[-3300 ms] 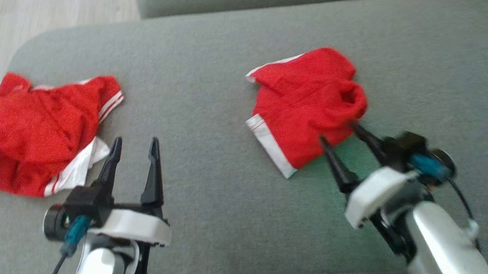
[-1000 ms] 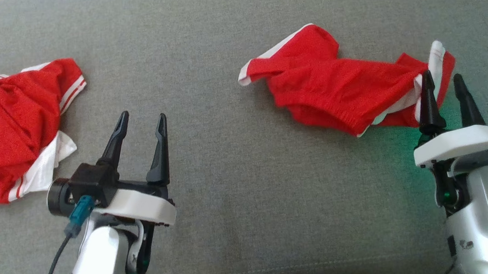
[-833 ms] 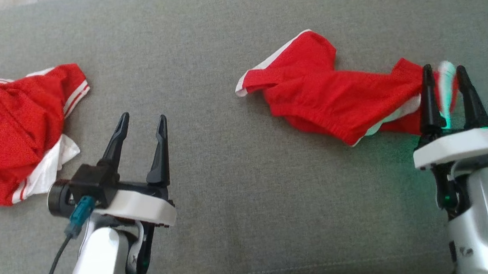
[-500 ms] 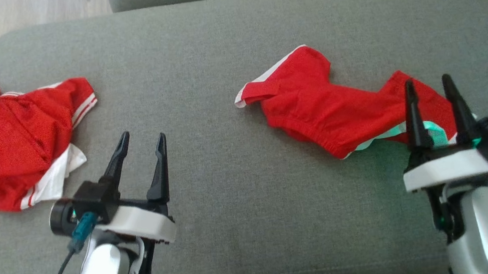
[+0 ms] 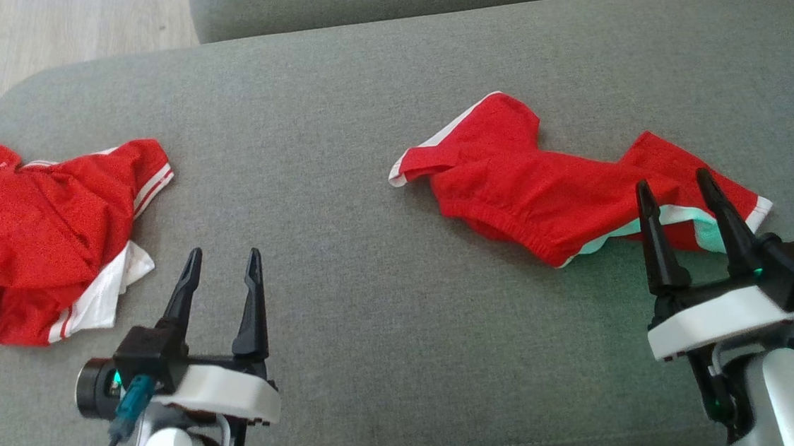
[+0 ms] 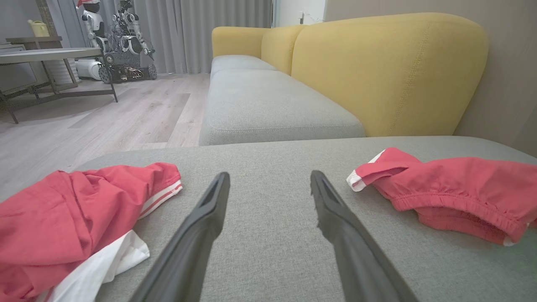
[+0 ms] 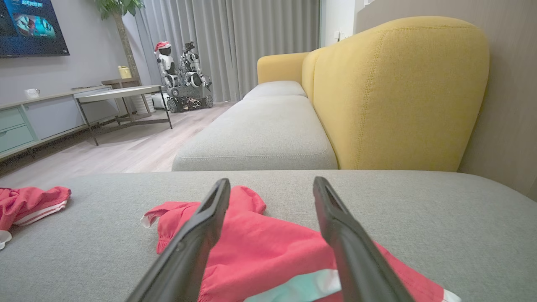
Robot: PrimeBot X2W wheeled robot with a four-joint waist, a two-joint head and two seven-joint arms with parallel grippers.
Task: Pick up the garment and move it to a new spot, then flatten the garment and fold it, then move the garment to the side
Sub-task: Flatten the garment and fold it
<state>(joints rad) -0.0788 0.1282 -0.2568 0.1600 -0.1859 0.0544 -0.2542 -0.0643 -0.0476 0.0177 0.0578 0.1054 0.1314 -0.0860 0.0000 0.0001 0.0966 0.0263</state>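
Note:
The garment (image 5: 536, 191) is a pair of red shorts with white trim, lying stretched out and rumpled on the right half of the grey cushion (image 5: 332, 115). My right gripper (image 5: 673, 181) hovers open over its right leg end, with nothing between the fingers. The right wrist view has the garment (image 7: 260, 247) just under the open right gripper (image 7: 272, 182). My left gripper (image 5: 224, 253) stands open over bare cushion at the lower left, well away from the garment (image 6: 453, 188), and in its own view the left gripper (image 6: 269, 176) is empty.
A second red and white garment (image 5: 36, 230) lies crumpled near the cushion's left edge. Wooden floor (image 5: 35, 39) drops off beyond that edge. Another grey seat (image 7: 260, 134) and a yellow sofa back (image 7: 398, 84) stand behind the cushion.
The garment's right end, raised between my right fingers a second ago, now lies on the cushion. My right gripper has drawn back toward me. The head camera tilted; the left arm stayed put.

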